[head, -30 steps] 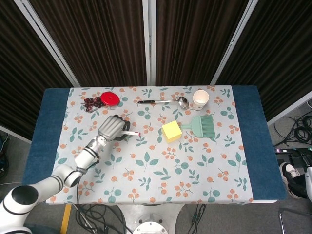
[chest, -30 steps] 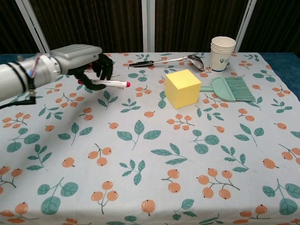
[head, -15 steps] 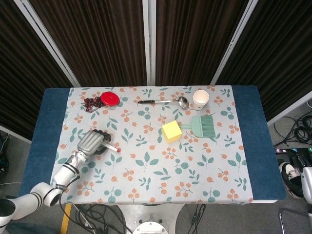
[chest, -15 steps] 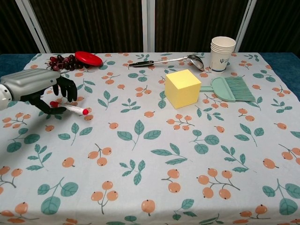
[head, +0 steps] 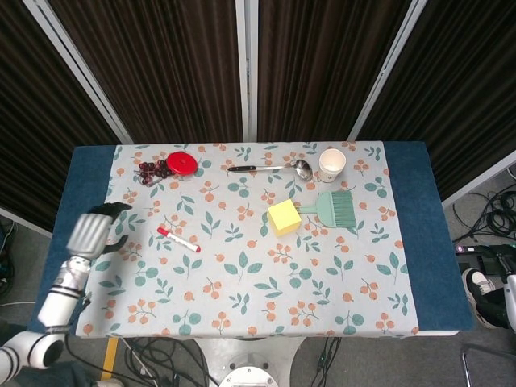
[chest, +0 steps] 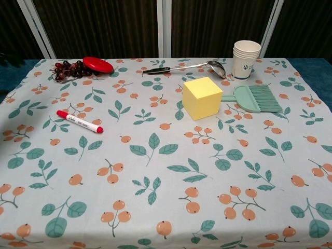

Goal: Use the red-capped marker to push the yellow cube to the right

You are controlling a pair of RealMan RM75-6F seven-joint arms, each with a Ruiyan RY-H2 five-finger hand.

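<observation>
The red-capped marker lies loose on the cloth at the left, also seen in the chest view, red cap toward the left. The yellow cube stands near the table's middle, close to the brush in the chest view. My left hand hovers over the table's left edge, well left of the marker, fingers apart and holding nothing. It only just shows in the chest view. Only a pale sliver of the right arm shows at the right border; the right hand itself is out of sight.
A green brush lies just right of the cube. At the back stand a paper cup stack, a ladle, a red lid and dark cherries. The flowered cloth covers the table.
My left hand carried the marker leftward, let it go on the cloth, and drew back to the table's left edge. The cube has not moved.
</observation>
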